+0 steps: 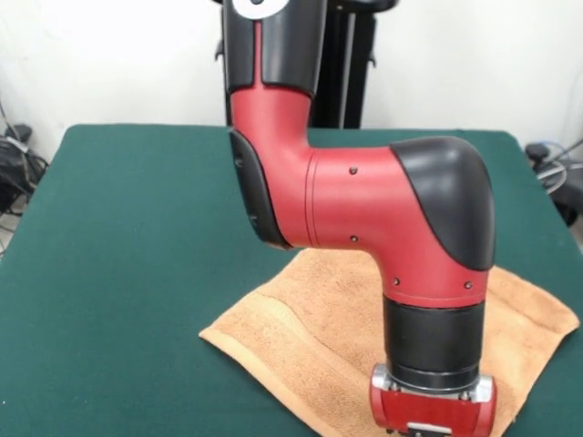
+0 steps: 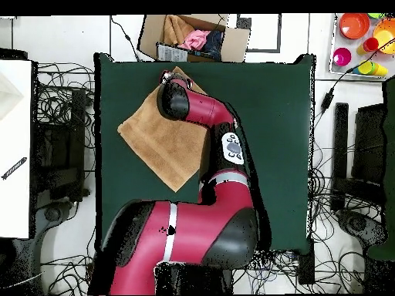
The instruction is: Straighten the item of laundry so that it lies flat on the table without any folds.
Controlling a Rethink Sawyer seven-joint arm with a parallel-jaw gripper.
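Observation:
The light orange-tan towel [image 1: 310,319] lies spread as a diamond on the dark green table [image 1: 137,228], near the front edge and right of centre in the front view. A border band runs near its left edge. In the overhead view the towel [image 2: 158,142] lies at the table's [image 2: 270,116] upper left, and one corner reaches the table's top edge. The red and black arm reaches over the towel. The gripper [image 1: 433,426] hangs at the arm's end over the towel's near part, cut off by the picture's bottom edge. In the overhead view the arm's end hides the gripper [image 2: 171,94].
Beyond the table's top edge in the overhead view stands a cardboard box [image 2: 193,37] with cloth in it. Coloured bowls and cups [image 2: 362,38] sit at the top right. Cables and black equipment lie along both sides of the table.

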